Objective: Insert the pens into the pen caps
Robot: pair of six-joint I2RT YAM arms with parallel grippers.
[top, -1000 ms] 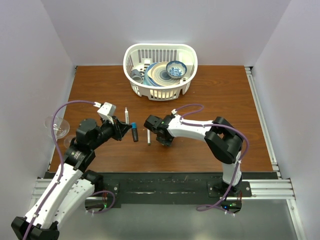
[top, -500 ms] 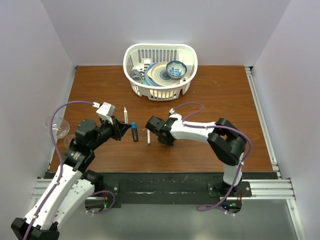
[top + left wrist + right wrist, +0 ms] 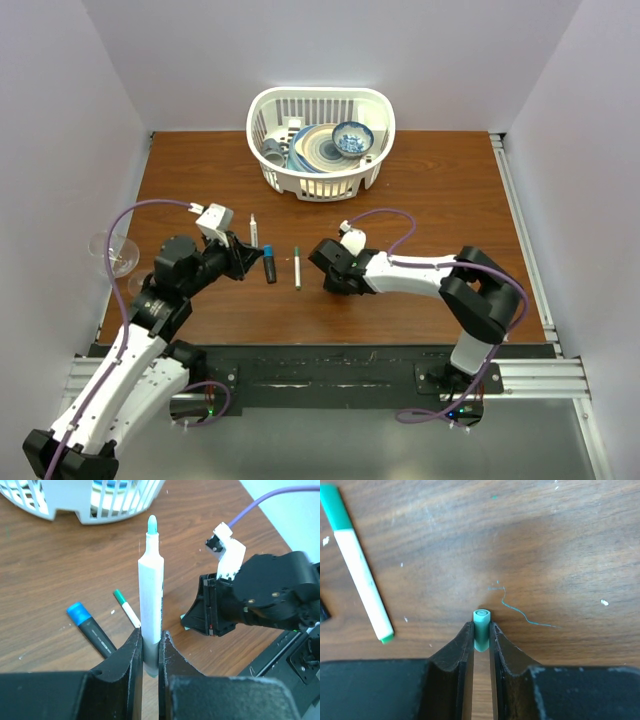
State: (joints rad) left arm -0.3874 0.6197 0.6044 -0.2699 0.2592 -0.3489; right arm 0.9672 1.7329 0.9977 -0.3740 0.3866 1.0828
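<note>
Near the counter's middle, my right gripper (image 3: pixel 480 631) pinches a green pen cap (image 3: pixel 481 620) between narrow jaws. Just left of it a pen (image 3: pixel 297 268) lies flat on the wood, then a blue-capped marker (image 3: pixel 269 263). My left gripper (image 3: pixel 150 636) clamps the other pen (image 3: pixel 151 580) — its green tip bare. A white basket (image 3: pixel 318 187) stands at the far edge.

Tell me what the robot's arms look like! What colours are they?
Both arms are white tubes with chunky black round joints: the left arm and the right arm. A purple cable loops along each. The left gripper and the right gripper each have two black wedge-shaped fingers, with a small white camera box behind. Tiny green lights glow by the bases.
</note>
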